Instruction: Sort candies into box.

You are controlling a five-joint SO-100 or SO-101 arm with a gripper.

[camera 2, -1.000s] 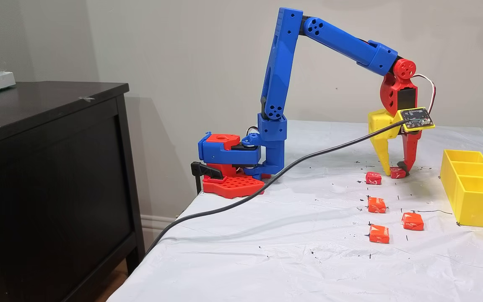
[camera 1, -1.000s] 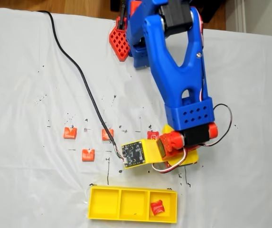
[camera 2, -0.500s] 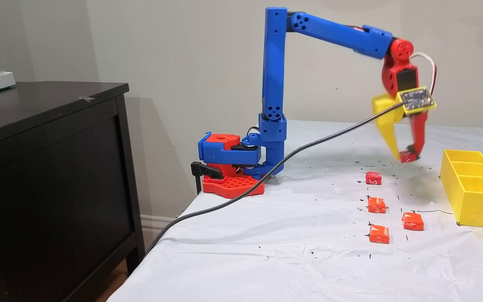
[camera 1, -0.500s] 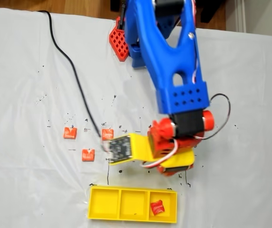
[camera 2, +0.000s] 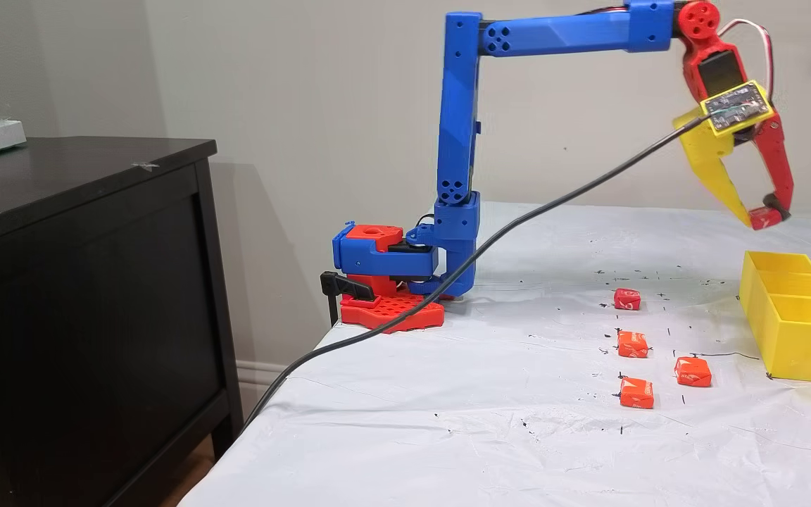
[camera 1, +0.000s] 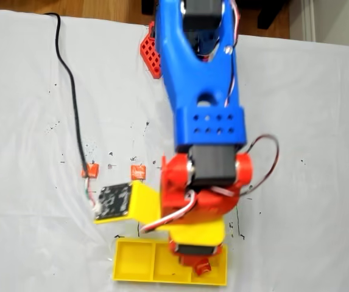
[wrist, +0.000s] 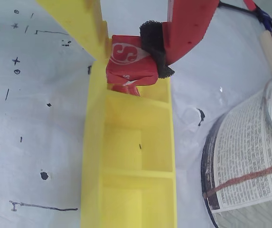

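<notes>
A red candy is held clamped between the yellow and red fingers of the pincer, raised in the air. The yellow box is seen directly beneath the pincer. Four further candies are seen on the white cloth, below and toward the arm's base.
</notes>
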